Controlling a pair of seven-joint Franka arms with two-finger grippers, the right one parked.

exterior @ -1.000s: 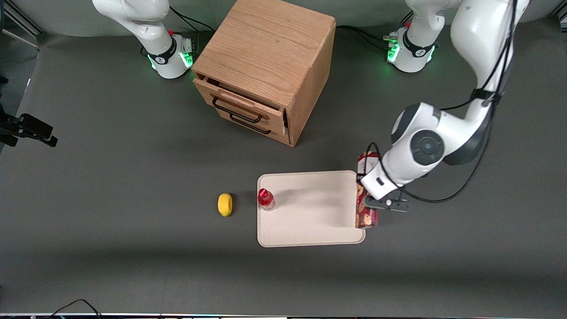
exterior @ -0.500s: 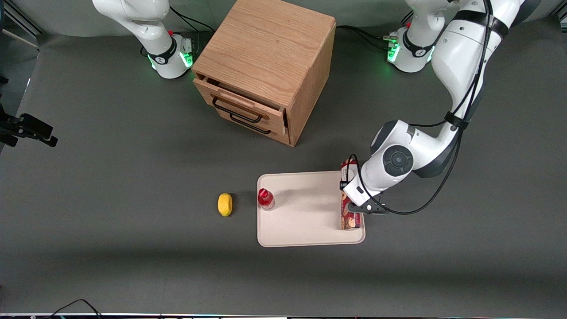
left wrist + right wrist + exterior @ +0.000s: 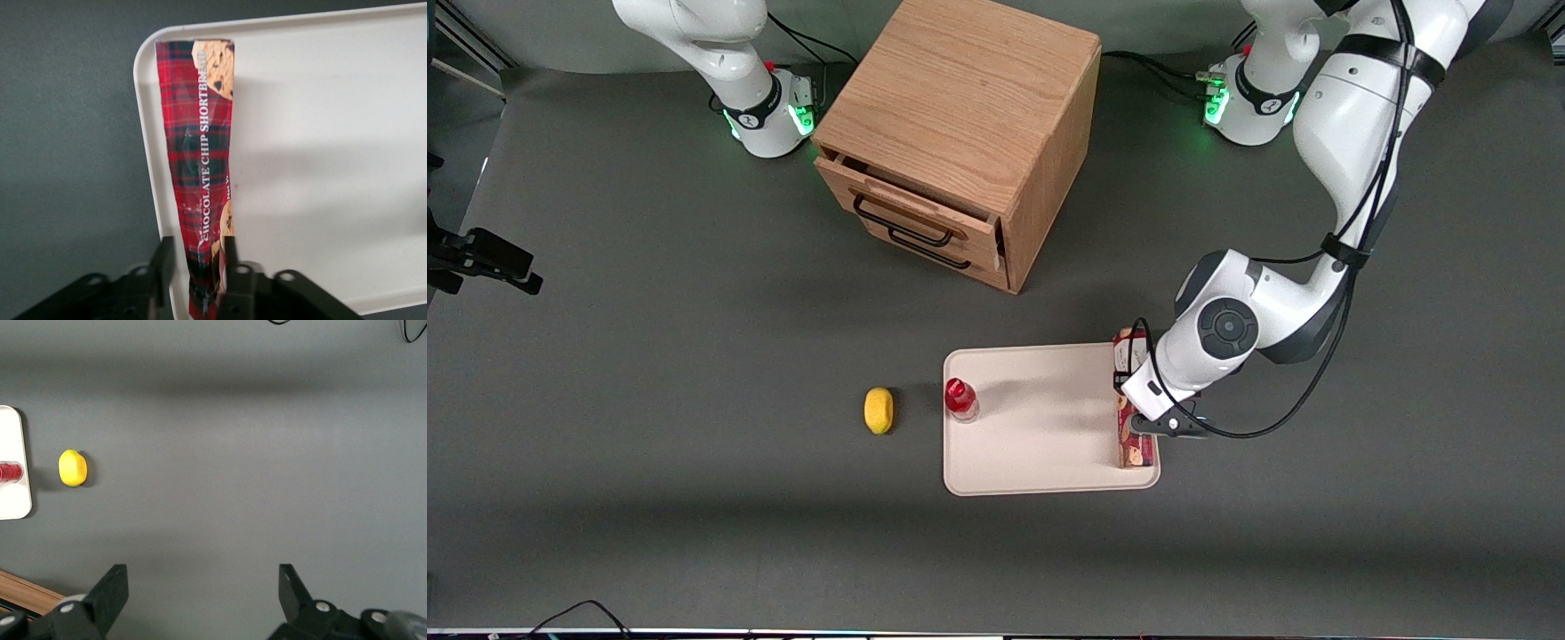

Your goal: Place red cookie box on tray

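The red cookie box (image 3: pixel 1136 452) is a long dark-red tartan carton. It rests on its narrow side on the beige tray (image 3: pixel 1040 444), along the tray's short rim at the working arm's end. In the left wrist view the box (image 3: pixel 200 147) runs beside the tray's rim (image 3: pixel 143 133). The left gripper (image 3: pixel 1144 425) is low over the box's middle, its fingers either side of it. In the wrist view the gripper (image 3: pixel 197 252) is slightly open: one finger (image 3: pixel 230 257) is against the box, the other (image 3: pixel 163 261) stands off it with a gap.
A small red-capped bottle (image 3: pixel 960 399) stands on the tray's rim toward the parked arm's end. A yellow lemon (image 3: pixel 879 410) lies on the table beside it. A wooden drawer cabinet (image 3: pixel 960 133) stands farther from the front camera.
The gripper carried the box from just off the tray's edge onto the tray, toward the parked arm's end, and settled lower. The fingers now show a gap at the box.
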